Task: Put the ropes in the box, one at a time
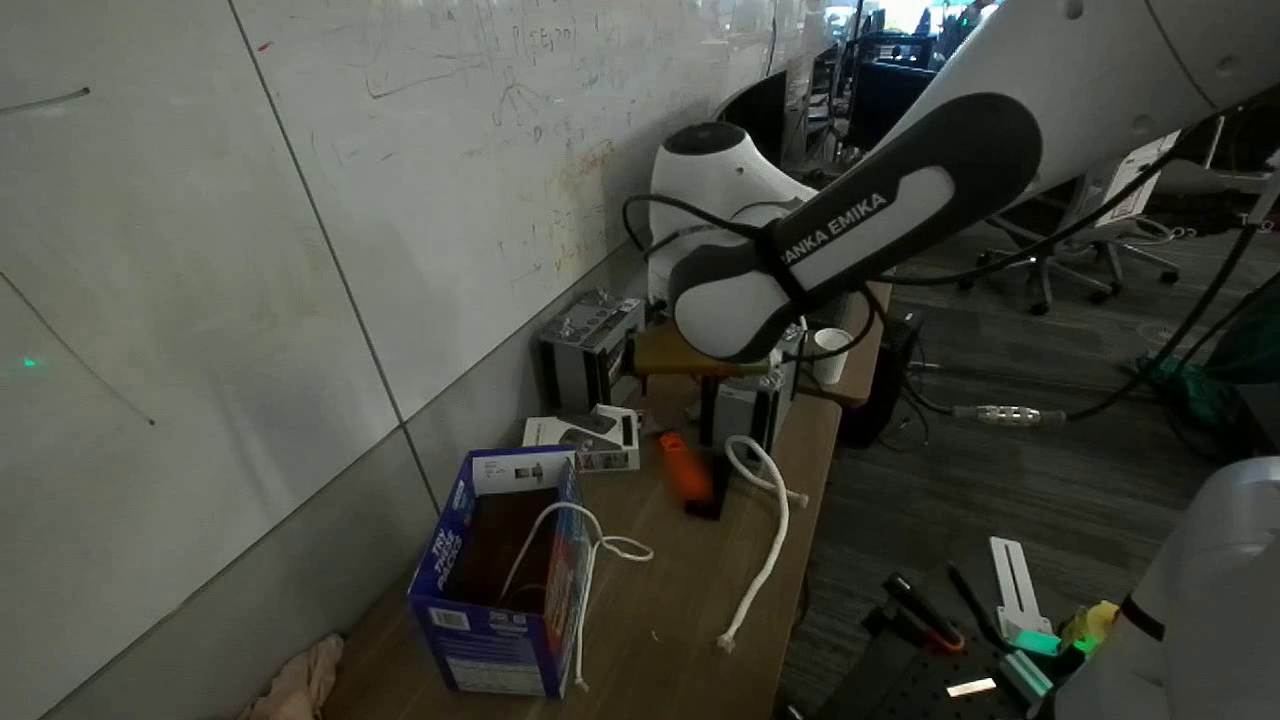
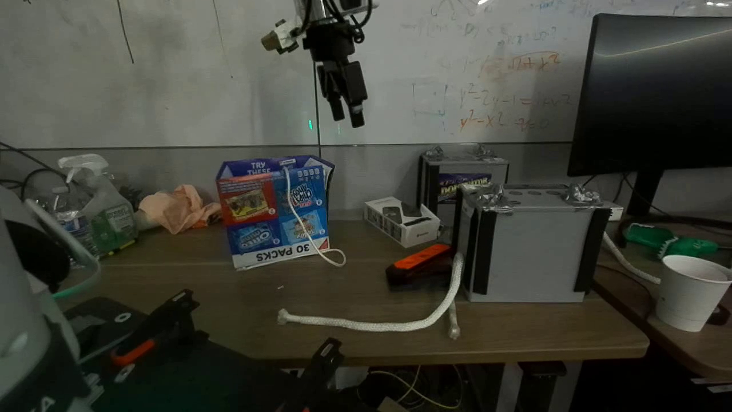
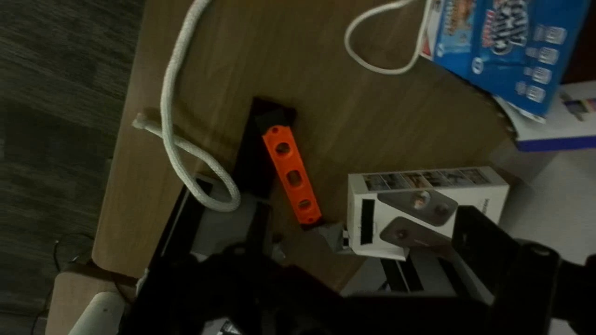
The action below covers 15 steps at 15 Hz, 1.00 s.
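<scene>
Box [image 1: 490,645] in an exterior view: a small carton with blue-purple printed sides stands on the wooden table [image 1: 670,655], a white flap raised and the brown inside showing.
Rope at the box [image 1: 600,541]: partly in; it arches from the inside over a side wall and comes down outside, a loop beside the carton.
Rope on the table [image 1: 779,530]: outside the box, curving along near the table's edge, its loop just beside a grey unit [image 1: 737,412].
Robot arm [image 1: 850,225]: white and black, above the grey unit.
Gripper [image 2: 348,116] in an exterior view: black, pointing down in front of the whiteboard [image 2: 189,74], well above the table and, as seen here, between box and grey unit.
Rope at the box, same view: a strand crosses the snack-printed panel down to the loop.
Orange tool [image 2: 422,257]: lies just beside the grey unit, near the bend of the table rope.
Peach cloth [image 2: 178,209]: beside the box, with a spray bottle [image 2: 108,212] farther along.
Gripper in the wrist view: its jaws stand wide apart, gripping nothing; a white carton [image 3: 426,218] shows in the gap.
Rope on the table, same view: its loop overlaps the grey unit; whether they touch cannot be told.
</scene>
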Available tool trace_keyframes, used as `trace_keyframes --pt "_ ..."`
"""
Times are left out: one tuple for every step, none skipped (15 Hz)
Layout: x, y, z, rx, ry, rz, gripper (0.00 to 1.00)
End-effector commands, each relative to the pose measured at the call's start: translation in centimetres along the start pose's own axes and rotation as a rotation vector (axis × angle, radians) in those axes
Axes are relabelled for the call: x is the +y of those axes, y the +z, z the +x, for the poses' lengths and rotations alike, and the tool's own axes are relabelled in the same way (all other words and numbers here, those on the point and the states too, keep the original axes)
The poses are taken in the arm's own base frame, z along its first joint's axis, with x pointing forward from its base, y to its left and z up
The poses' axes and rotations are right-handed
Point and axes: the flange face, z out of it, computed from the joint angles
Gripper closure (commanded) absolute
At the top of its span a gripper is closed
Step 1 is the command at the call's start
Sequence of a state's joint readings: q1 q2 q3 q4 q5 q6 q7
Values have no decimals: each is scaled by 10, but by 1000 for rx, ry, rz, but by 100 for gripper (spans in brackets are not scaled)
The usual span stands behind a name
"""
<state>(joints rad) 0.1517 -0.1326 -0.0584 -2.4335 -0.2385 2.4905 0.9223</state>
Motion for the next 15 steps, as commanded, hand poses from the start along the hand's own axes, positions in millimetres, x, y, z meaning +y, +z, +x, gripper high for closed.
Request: trace_keyframes --pt "43 26 16 -97 -151 -54 0" --pt "57 34 24 -115 -184 -73 0" --pt "69 39 31 -125 -220 -85 0" --pt "84 41 41 -132 -253 -91 0" --pt "96 46 50 -138 -288 -97 0" --pt "107 49 60 -146 -320 -88 0" --pt "117 54 67 -152 -351 -84 0" --pt "126 62 74 -166 -382 -79 0" --pt "133 69 80 -183 -425 -72 0" --pt "139 78 83 -198 -467 -61 0" --pt "143 87 84 -212 -514 -48 0" --pt "146 96 84 -222 -552 -41 0" --pt "146 107 82 -230 -592 -41 0" --pt "147 118 81 -235 -626 -46 0" --pt "147 127 80 -235 -659 -43 0"
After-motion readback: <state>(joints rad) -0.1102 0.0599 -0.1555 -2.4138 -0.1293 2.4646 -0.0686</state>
